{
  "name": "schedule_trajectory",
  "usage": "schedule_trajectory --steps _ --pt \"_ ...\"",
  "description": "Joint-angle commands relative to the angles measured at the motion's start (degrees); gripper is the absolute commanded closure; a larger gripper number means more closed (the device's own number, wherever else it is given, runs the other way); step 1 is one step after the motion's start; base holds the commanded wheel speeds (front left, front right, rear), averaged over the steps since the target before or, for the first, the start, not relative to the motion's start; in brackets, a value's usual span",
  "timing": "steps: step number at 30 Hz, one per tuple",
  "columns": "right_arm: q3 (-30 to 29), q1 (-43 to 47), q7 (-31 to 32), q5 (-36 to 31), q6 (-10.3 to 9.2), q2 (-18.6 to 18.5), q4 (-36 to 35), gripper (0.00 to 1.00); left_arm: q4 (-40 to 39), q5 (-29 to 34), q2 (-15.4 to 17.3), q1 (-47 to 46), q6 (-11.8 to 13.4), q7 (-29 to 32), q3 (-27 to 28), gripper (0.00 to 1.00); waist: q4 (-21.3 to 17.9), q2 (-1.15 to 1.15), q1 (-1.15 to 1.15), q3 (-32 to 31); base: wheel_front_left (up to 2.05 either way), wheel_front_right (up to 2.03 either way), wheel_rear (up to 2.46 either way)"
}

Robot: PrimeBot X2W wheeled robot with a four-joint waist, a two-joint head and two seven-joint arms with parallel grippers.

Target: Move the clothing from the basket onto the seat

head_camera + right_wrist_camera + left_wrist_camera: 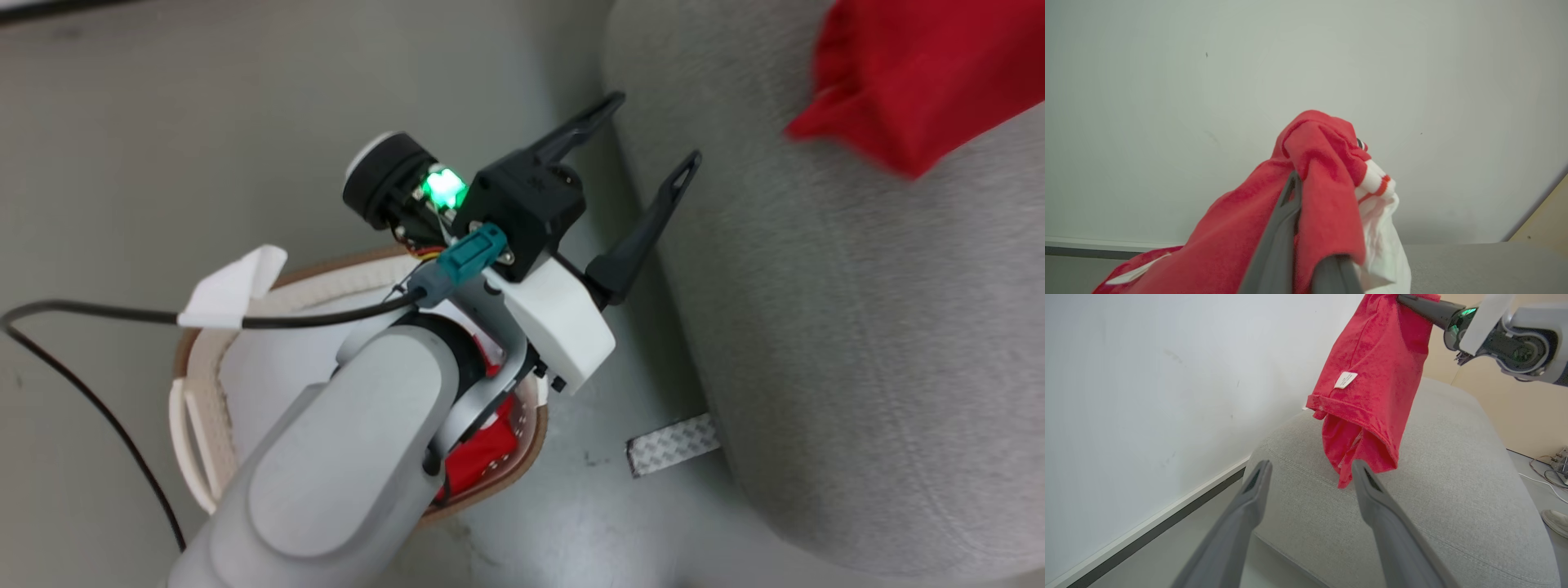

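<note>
Delivery step, mid-carry. Above the grey upholstered seat, near a rounded corner: red jersey with white label, clamped in the right hand, hanging, not yet laid down. On the floor beside the seat's edge: cream laundry basket, more red clothing inside. Left hand spread apart, empty, at the seat's edge. Next, likely: lower onto the seat, let go.

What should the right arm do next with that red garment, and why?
Probably lower the right gripper a little toward the seat before letting go. It is shut on the clothing, which hangs over the seat with its lower edge apparently just above the fabric, so a short descent should let it settle there instead of dropping.
</note>
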Motion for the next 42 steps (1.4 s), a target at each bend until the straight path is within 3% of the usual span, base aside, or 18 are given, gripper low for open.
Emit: schedule_trajectory --steps 1,7,15,16,18,19,26,34,42 --pt "-2.12 -3.48 0.06 0.0 -0.12 -1.44 2.35 1.0 0.23 0.33 -0.11 -1.24 -0.1 -0.5 0.22 0.0 3.72 0.0 -0.03 5.01 0.0 0.0 0.0" --pt "-9.72 -9.65 0.16 -3.58 -0.13 -5.93 12.9 1.0 0.88 0.14 0.18 -1.21 0.48 -1.3 0.36 0.0 5.92 0.0 -0.03 7.83 0.0 0.0 0.0" --pt "-16.03 -5.7 -0.38 -7.92 -0.13 -1.34 26.11 1.0 1.64 -0.35 0.79 1.16 0.91 -2.26 -0.24 0.0 7.04 0.0 -0.03 7.52 0.0 0.0 0.0" --pt "-17.06 -5.12 -0.35 -8.14 -0.13 -0.38 27.36 0.93 1.79 -0.44 0.91 1.43 1.08 -2.34 -0.22 0.0 7.05 0.0 -0.03 7.25 0.0 0.0 0.0" --pt "-18.81 -3.56 -0.33 -9.26 -0.13 1.58 29.3 0.57 2.06 -0.61 1.08 1.81 1.4 -2.34 -0.17 0.0 7.01 0.0 -0.03 6.7 0.0 0.0 0.0" --pt "-19.43 -2.78 -0.33 -9.79 -0.13 2.66 30.03 0.0 2.16 -0.61 1.22 1.86 1.52 -2.26 -0.14 0.0 6.96 0.0 -0.03 6.51 0.0 0.0 0.0" --pt "-24.11 2.33 -0.3 -14.12 -0.13 7.6 25.72 0.0 3.67 -1.16 2.79 3.25 2.55 -3.61 1.39 0.0 5.58 0.0 -0.03 2.5 0.0 0.0 0.0" --pt "-25.77 13.76 -0.31 -20.76 -0.13 13.18 9.9 0.0 6.83 -4.3 4.9 10.66 5.88 -8.3 5.51 0.0 4.96 0.0 -0.03 -6.69 0.0 0.0 0.0" --pt "-24.98 25.66 -0.28 -23.03 -0.13 16.86 -3.74 0.0 10.07 -7.23 6.44 19.53 9.3 -14.4 9.73 0.0 6.63 0.0 -0.03 -15.58 0.0 0.0 0.0"
